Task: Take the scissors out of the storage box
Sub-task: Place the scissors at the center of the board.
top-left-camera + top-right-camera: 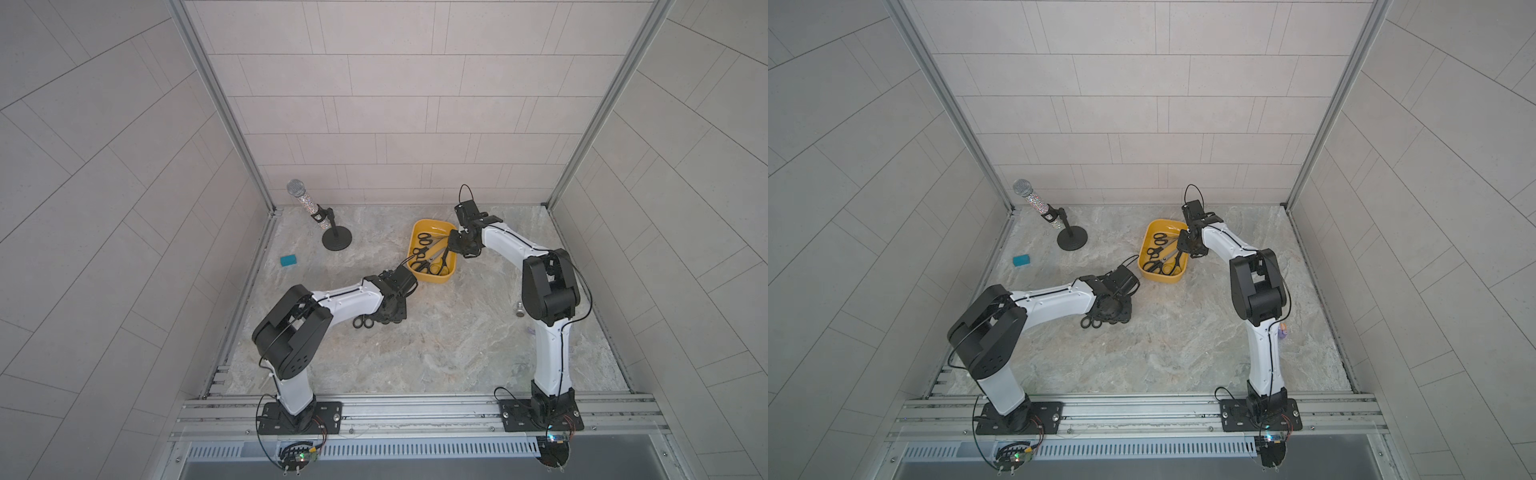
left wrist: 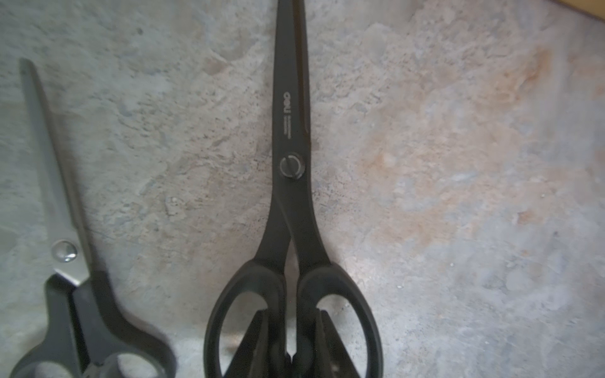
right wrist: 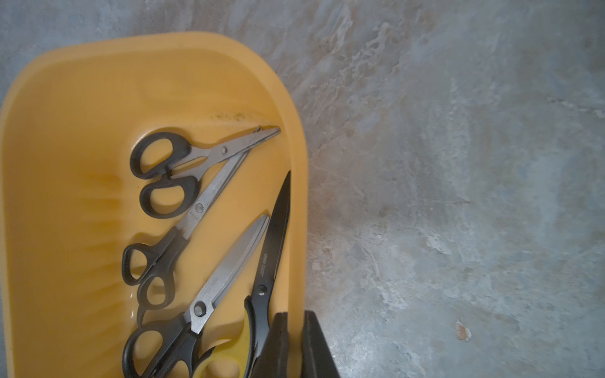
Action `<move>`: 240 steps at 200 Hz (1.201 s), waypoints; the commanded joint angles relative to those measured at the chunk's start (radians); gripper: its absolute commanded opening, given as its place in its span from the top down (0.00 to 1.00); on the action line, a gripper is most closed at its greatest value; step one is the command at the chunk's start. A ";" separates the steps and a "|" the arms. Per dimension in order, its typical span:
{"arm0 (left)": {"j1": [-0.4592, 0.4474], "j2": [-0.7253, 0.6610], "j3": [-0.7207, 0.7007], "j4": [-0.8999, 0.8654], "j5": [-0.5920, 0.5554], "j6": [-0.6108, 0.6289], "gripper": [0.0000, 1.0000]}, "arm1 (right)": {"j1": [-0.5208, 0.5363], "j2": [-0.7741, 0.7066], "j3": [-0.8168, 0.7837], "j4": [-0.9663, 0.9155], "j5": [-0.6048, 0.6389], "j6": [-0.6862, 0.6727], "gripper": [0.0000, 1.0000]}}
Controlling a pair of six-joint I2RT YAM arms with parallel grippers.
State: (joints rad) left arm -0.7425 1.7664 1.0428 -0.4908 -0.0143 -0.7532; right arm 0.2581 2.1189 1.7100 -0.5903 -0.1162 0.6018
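Note:
The yellow storage box (image 1: 432, 226) (image 1: 1163, 226) (image 3: 98, 98) stands at the back middle of the table. Several scissors lie in it, among them a small black-handled pair (image 3: 163, 163) and a yellow-and-black-handled pair (image 3: 271, 248). My right gripper (image 3: 296, 327) (image 1: 455, 248) is shut on the box's right wall, one finger inside and one outside. My left gripper (image 2: 291, 314) (image 1: 388, 318) is low over the table in front of the box. Its fingers reach through the loops of an all-black pair of scissors (image 2: 291, 131) and pinch the handles. A silver-bladed pair (image 2: 62, 229) (image 1: 362, 322) lies beside it on the table.
A microphone on a round black stand (image 1: 320, 216) stands at the back left. A small teal block (image 1: 288, 260) lies near the left wall. A small metallic item (image 1: 519, 309) sits beside the right arm's elbow. Walls close the table in on three sides.

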 commanded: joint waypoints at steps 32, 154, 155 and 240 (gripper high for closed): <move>-0.009 0.035 0.020 -0.025 0.009 -0.010 1.00 | 0.005 -0.016 -0.006 -0.025 0.009 -0.018 0.94; -0.011 0.013 0.057 -0.088 -0.007 0.007 0.67 | 0.001 -0.020 -0.018 -0.019 0.003 -0.007 0.94; -0.011 0.013 0.058 -0.088 -0.007 0.007 0.67 | 0.001 -0.020 -0.018 -0.020 0.004 -0.007 0.94; -0.009 -0.057 0.168 -0.161 -0.070 0.077 0.62 | 0.000 -0.028 -0.016 -0.022 -0.010 -0.035 0.95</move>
State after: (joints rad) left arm -0.7475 1.7683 1.1290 -0.5926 -0.0269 -0.7307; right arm 0.2562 2.1189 1.7100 -0.5900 -0.1230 0.6003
